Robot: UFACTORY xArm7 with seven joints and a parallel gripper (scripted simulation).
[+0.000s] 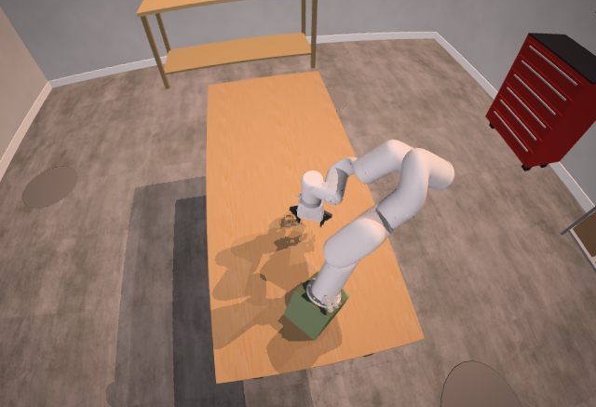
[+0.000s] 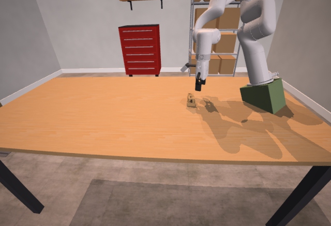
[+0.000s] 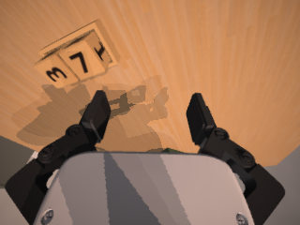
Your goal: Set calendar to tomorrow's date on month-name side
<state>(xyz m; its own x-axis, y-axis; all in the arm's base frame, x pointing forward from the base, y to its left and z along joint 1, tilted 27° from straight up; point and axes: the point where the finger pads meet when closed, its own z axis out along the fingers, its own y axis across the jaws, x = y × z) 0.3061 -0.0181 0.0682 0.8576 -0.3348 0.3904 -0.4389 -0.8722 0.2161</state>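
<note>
The small wooden calendar [image 3: 75,61] sits on the table: a tray with two digit cubes side by side. In the wrist view the tops of the cubes read 3 [image 3: 55,74] and 7 [image 3: 83,62], and a side face shows a 4. It also shows in the exterior view [image 2: 191,100] and, half hidden by the wrist, in the top view [image 1: 288,221]. My gripper [image 3: 148,101] [image 2: 198,86] is open and empty, above the table just beside the calendar, apart from it.
The arm's green base block [image 2: 263,95] stands on the table's right part. A red drawer cabinet [image 2: 140,49] and a shelf rack with boxes [image 2: 213,39] stand beyond the table. A wooden shelf table [image 1: 231,22] stands at the far wall.
</note>
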